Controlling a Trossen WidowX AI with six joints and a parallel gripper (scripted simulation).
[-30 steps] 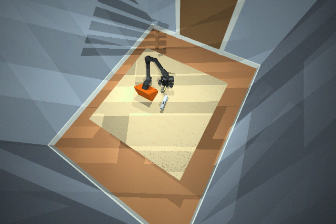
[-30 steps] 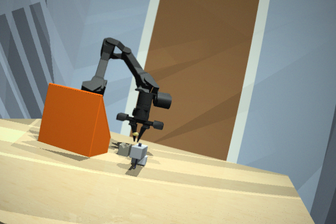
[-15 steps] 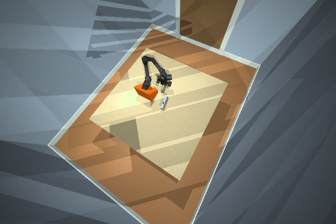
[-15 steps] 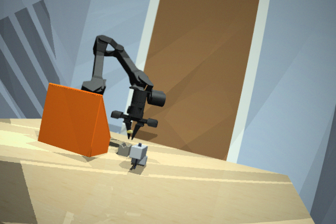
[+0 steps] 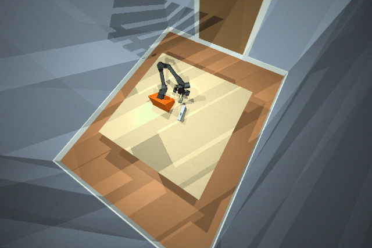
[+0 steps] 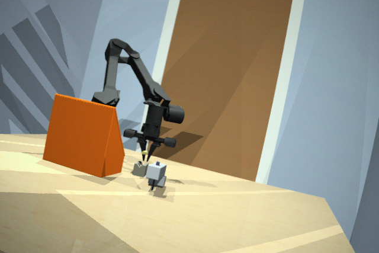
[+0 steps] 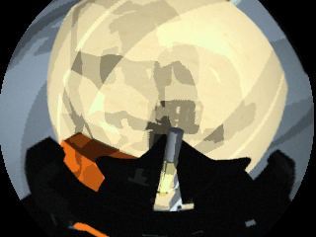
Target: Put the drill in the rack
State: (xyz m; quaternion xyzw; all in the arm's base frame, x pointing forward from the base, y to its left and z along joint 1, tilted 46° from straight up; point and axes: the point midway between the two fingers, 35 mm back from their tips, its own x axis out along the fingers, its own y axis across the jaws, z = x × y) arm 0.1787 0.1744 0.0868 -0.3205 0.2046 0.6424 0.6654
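Observation:
My gripper (image 6: 145,159) (image 7: 169,137) is shut on the drill, a thin rod with a grey end and a yellow part. The drill (image 5: 180,98) (image 6: 144,152) (image 7: 174,144) is out of the pale block and held roughly level above the rack. The rack (image 6: 140,169) is a small grey support with a V-shaped notch, just below the fingertips; the wrist view does not show it clearly. The pale block (image 5: 182,110) (image 6: 156,171) stands in front of the rack, with a small dark blue key (image 6: 157,163) on top. Whether the drill touches the rack cannot be told.
The orange base block (image 5: 161,101) (image 6: 79,135) (image 7: 81,165) carries the arm and stands left of the rack. A dark thin piece (image 6: 152,185) hangs at the front of the pale block. The table top (image 5: 210,113) (image 6: 229,213) lies under everything.

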